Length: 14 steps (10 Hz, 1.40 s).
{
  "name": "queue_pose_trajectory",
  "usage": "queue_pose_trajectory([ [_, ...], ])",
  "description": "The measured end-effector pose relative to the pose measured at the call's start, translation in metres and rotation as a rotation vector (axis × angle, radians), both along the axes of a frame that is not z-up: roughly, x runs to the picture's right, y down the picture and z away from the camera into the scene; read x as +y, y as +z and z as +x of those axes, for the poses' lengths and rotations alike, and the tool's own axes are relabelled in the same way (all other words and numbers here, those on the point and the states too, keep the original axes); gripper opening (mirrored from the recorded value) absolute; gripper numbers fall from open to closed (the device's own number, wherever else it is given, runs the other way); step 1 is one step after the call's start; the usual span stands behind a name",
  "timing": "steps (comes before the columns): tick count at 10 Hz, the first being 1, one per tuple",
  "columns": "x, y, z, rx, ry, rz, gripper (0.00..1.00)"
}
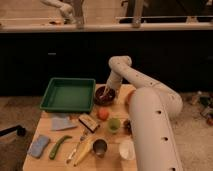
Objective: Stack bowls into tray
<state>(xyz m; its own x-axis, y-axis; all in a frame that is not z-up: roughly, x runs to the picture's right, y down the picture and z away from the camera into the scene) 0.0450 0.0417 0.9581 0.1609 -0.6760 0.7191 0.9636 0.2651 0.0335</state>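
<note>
Green plastic tray (50,93) sits at the upper left of the wooden table (49,161), its floor bare. Just beside its right rim stands the dark maroon bowl (99,97), on the tabletop and outside the tray. The gripper (106,91) reaches down into this bowl from above, at the end of the white arm (150,112), which bends over from the lower right of the frame. Whether the gripper grasps the bowl or hangs loose over it, I cannot tell. The orange bowl (128,96) lies right of the maroon one, also outside the tray and mostly hidden behind the arm.

Below the bowls, near the middle of the table, are an orange fruit (103,114) and a green cup (114,124), close together. A brown packet (88,122) lies left of them, and a pale blue cloth (61,123) lies below the tray. Along the lower edge are a blue sponge (39,145), a long green vegetable (58,146), a banana (83,151), a steel cup (100,147) and a white cup (126,148).
</note>
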Motion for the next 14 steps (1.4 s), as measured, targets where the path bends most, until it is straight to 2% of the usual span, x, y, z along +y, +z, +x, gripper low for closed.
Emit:
queue_pose_trajectory([
  [2,0.0,0.0,0.005,-0.007,0.016,0.004,0.25],
  [3,0.0,0.0,0.003,-0.009,0.015,0.007,0.19],
  [6,-0.005,-0.007,0.002,0.002,-0.002,0.037,0.18],
  [12,-0.015,-0.019,0.006,0.022,0.001,0.102,0.18],
  [14,-0.028,-0.033,0.012,0.041,0.004,0.155,0.18],
])
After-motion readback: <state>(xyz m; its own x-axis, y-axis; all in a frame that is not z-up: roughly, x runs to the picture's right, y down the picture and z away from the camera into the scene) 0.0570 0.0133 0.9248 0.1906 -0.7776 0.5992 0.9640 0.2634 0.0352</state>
